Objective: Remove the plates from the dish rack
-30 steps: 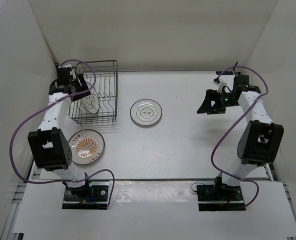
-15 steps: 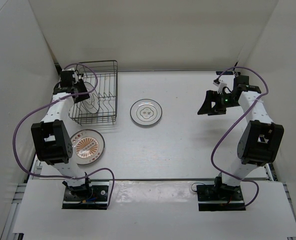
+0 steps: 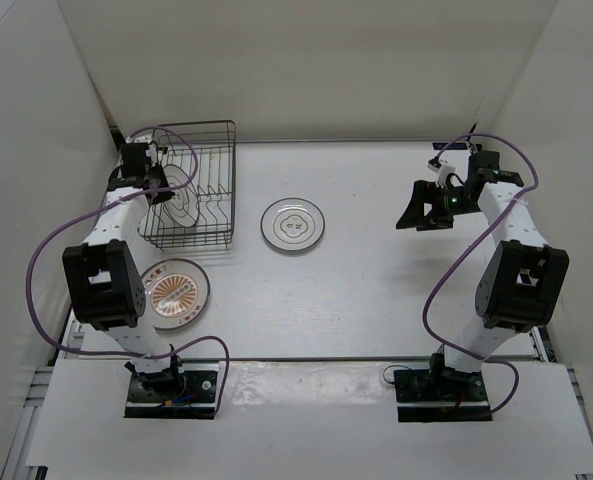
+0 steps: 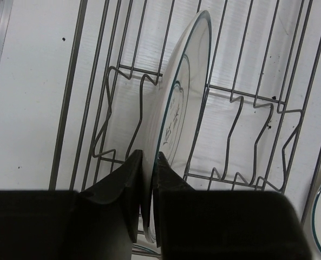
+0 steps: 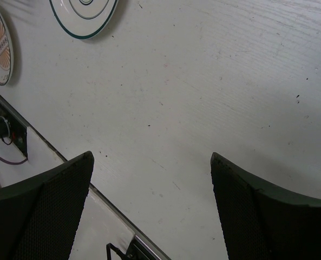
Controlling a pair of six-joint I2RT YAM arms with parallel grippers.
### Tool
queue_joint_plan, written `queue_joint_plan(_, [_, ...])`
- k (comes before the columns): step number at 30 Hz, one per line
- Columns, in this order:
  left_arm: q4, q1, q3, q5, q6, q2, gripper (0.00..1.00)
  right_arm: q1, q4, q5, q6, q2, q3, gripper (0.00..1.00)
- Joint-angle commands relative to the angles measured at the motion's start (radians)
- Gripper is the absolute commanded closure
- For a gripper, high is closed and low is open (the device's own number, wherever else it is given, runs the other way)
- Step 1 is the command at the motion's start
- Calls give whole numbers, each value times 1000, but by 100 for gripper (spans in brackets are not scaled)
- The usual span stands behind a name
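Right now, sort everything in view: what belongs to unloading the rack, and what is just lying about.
Job: dish rack; upright plate in it; left hand, shut on that plate's rim; ring-patterned plate and sunburst plate, flat on the table.
Not the job: right hand, open, holding nothing; purple cables.

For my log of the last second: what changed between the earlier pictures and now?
The left arm shifted forward; the left gripper closed on the rim of the standing plate in the dish rack. The right gripper, sunburst plate and ringed plate stayed put.

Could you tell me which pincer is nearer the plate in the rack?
Left: the left pincer grips the plate; the right pincer hangs open across the table.
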Motion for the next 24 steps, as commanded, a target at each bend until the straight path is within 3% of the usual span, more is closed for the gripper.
queue_joint_plan(1, [10, 0, -19, -4, 18, -59, 79, -4, -12, -17, 15, 12, 36, 10])
queue_joint_plan(16, [-28, 4, 176, -61, 90, -162, 98, -6, 15, -44, 48, 32, 19, 10])
queue_joint_plan(24, [63, 0, 167, -50, -60, -245, 99, -4, 34, -61, 59, 46, 24, 10])
